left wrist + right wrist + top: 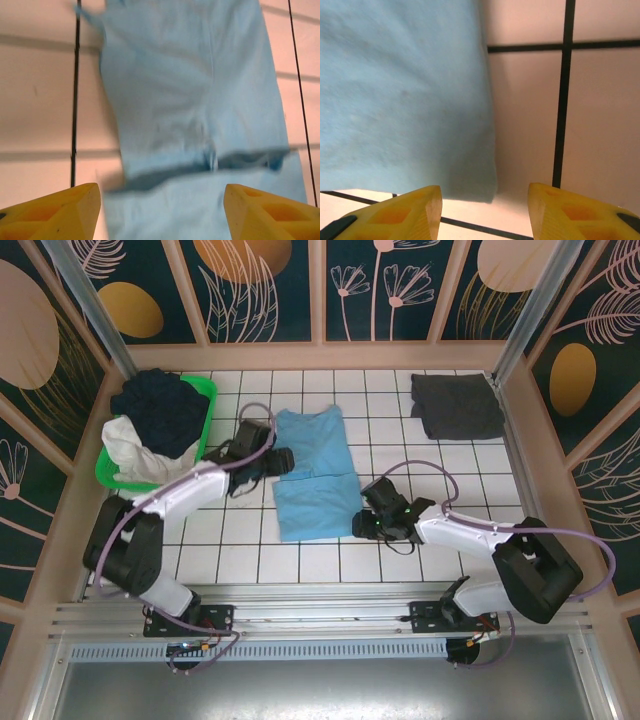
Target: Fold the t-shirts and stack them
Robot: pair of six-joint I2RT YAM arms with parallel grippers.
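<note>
1. My left tool [283,461] has its jaws parted with nothing between them. It sits right at the left long edge of the light blue t-shirt [315,475]. If I close on the top layer alone, the tucked-in side could peel open and undo the narrow fold.
2. My right tool [362,523] is likewise parted and empty, beside the shirt's near right corner. If I pinch too shallowly, the corner may slip out mid-lift. The two sides would then rise unevenly and the fold would land skewed.
3. I judge that dragging instead of lifting would bunch the soft cloth along the surface [450,470].
4. The blue shirt lies flat in the middle of the surface as a long strip running away from me, between my two tools. From the left wrist it spreads beneath and ahead of the tool, with a crosswise fold edge just beyond. From the right wrist its corner sits just ahead, left of the gap.
5. The dark grey t-shirt [457,405] lies folded at the far right, well apart from the blue one — presumably where the stack goes. The green basket [110,475] at far left holds more clothes.
</note>
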